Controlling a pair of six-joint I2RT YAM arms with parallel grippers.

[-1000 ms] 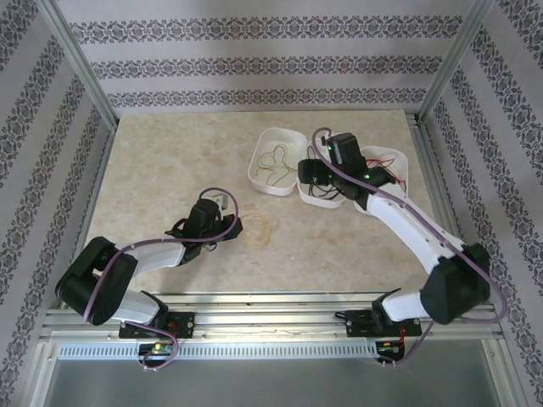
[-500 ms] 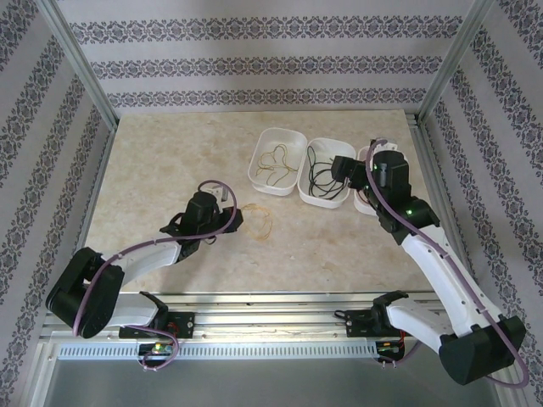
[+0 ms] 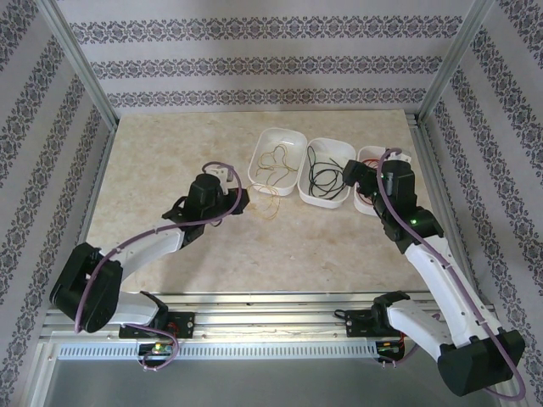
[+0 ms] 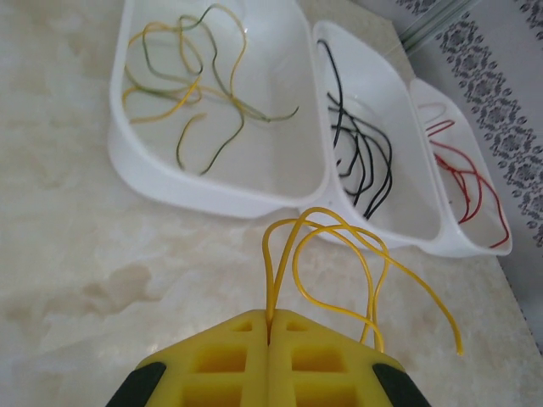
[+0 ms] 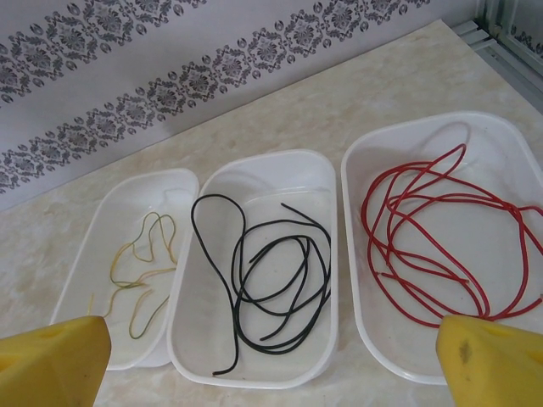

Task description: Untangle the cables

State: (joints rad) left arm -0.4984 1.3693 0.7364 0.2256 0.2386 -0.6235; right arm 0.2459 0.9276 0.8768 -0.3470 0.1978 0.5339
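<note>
while i held the one unsorted yellow cable [image 4: 269,271] clenched in my left claw [image 4: 270,326] just before the trays [image 4: 212,199] by the table's [image 3: 170,153] far edge, my right claw [image 5: 271,360] gaped over their sorted green-yellow cables [image 4: 182,93], black cable [image 4: 338,102] and red cable [image 5: 399,254].

My left fingers [image 4: 221,373] are yellow, dark at the outer corners, and between them is a bright yellow cable [image 4: 322,210]. Beyond my tips, white trays [image 4: 212,202] carry yellow-olive cables [image 4: 195,93], black cables [image 4: 361,153], red cables [image 4: 462,178]. Cream marbled table [image 4: 76,254]; grey-patterned striped walls [image 3: 254,64].
</note>
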